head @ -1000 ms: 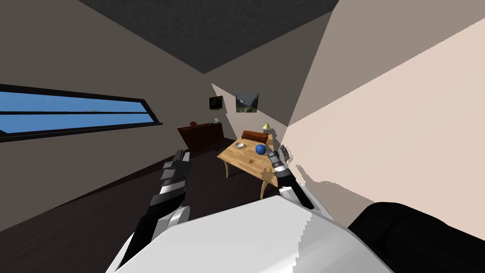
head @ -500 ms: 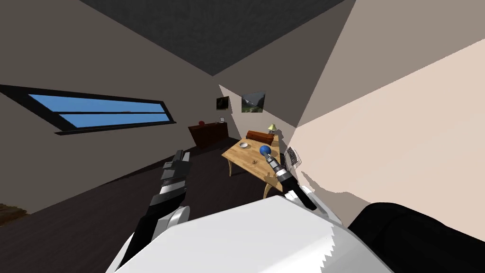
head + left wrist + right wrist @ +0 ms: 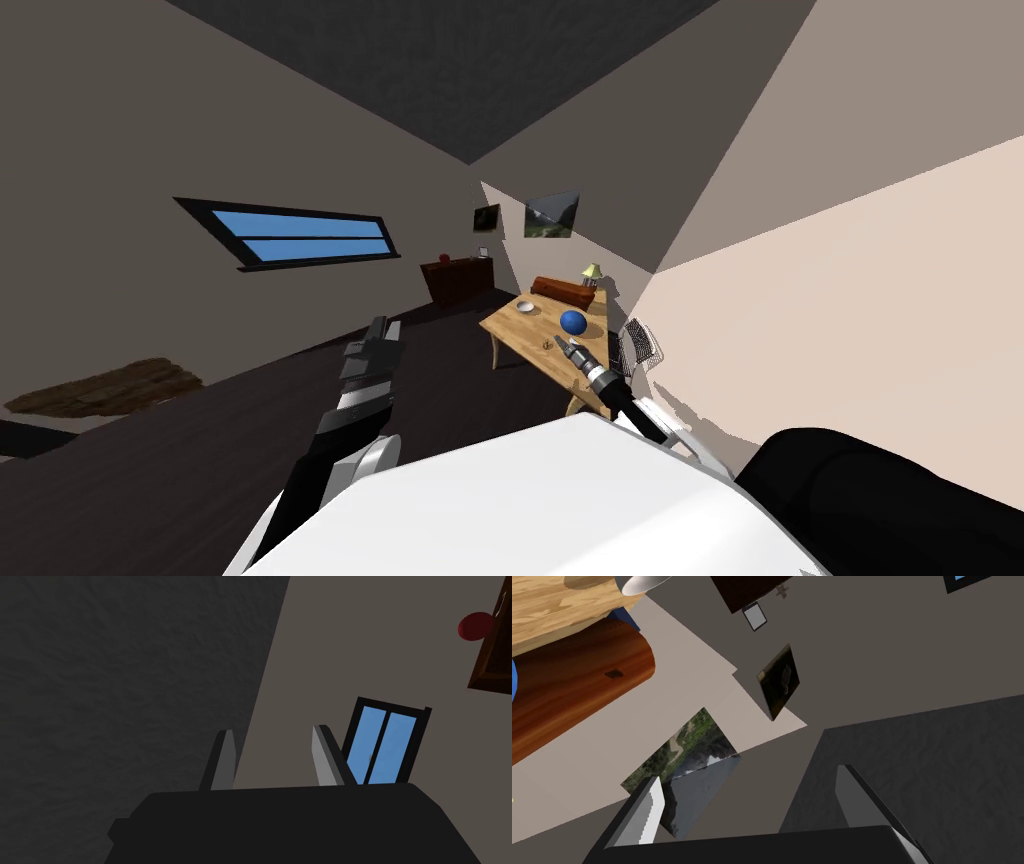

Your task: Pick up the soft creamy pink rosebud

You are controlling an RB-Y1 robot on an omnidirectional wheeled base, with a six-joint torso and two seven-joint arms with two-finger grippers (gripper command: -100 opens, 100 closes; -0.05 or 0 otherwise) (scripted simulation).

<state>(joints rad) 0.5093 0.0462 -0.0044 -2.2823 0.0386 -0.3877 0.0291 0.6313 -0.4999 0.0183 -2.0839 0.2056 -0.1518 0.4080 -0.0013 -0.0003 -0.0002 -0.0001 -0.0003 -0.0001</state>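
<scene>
- well, a light wooden table [image 3: 520, 328] stands on a dark floor [image 3: 440, 380] near the room's far corner, close to a pale beige wall [image 3: 860, 300].
- on the table lie a white bowl [image 3: 526, 307] and a blue ball [image 3: 572, 321]. a reddish-brown log-like cylinder [image 3: 563, 291] lies along the far end, and a small yellow-shaded lamp [image 3: 591, 271] shows just behind it.
- the rosebud [image 3: 547, 343] is a tiny speck on the bare tabletop, on the near side of the ball and apart from it. it is too small for its colour to be told.
- the right gripper [image 3: 566, 346] reaches over the near part of the table and ends in the air above it. its two fingers are spread wide with nothing between them.
- the left gripper [image 3: 380, 325] is held out over the floor, well apart from the table. its fingers are parted and empty.
- a dark cabinet [image 3: 458, 280] stands against the grey-brown wall with a round red thing [image 3: 444, 256] on top.
- a long window [image 3: 300, 235] in that wall shows plain blue.
- two framed pictures hang by the corner: a dark picture [image 3: 487, 217] and a landscape picture [image 3: 552, 215].
- a white wire-mesh thing [image 3: 640, 345] stands between the table and the beige wall.
- a rough brown wooden piece of furniture stands by the wall well to the left, and the ceiling [image 3: 450, 70] is dark grey and textured.
</scene>
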